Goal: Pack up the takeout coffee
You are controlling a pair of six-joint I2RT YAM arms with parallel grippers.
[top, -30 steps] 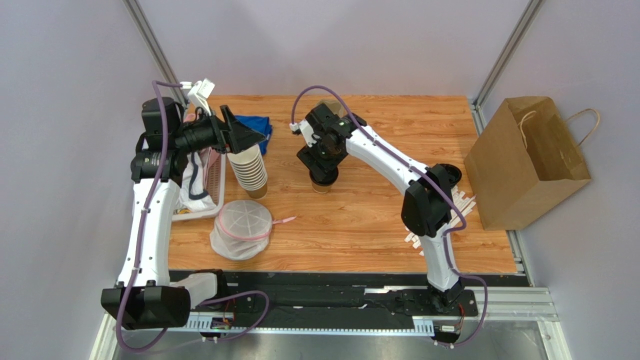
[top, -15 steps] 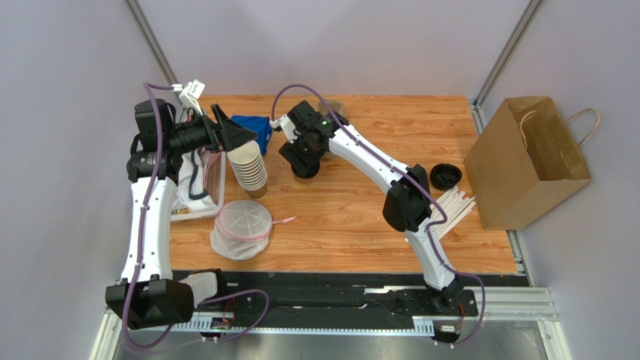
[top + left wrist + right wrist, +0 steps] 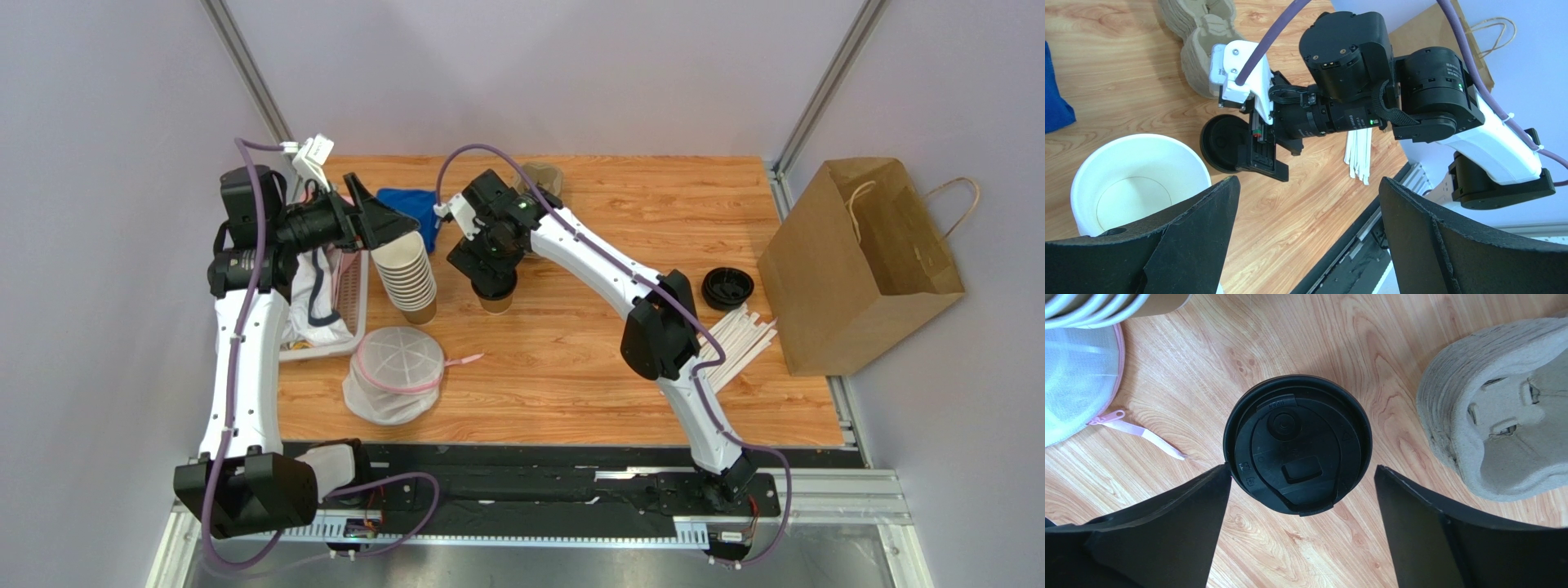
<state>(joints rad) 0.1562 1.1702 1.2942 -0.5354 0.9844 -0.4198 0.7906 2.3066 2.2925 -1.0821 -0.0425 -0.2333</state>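
Note:
The takeout coffee [image 3: 497,299], a tan paper cup with a black lid [image 3: 1298,452], stands on the wooden table right of the cup stack. My right gripper [image 3: 492,272] hangs straight above it, open. In the right wrist view the right gripper [image 3: 1303,468] has one finger on each side of the lid, with a clear gap on the right side. My left gripper [image 3: 383,222] is open with nothing between its fingers, above the stack of lidless cups [image 3: 407,276]. In the left wrist view the coffee's lid [image 3: 1219,139] shows partly behind the right gripper's fingers [image 3: 1261,158].
An open brown paper bag [image 3: 859,263] stands off the table's right edge. Near it lie a loose black lid [image 3: 727,288] and white sticks [image 3: 742,337]. A mesh pouch [image 3: 395,374], pale pink basket [image 3: 353,321], blue cloth [image 3: 415,202] and pulp cup carrier [image 3: 1499,410] surround the coffee.
The right arm carried the coffee leftward toward the cup stack, set it on the table, and its jaws have spread apart. The left arm has barely moved.

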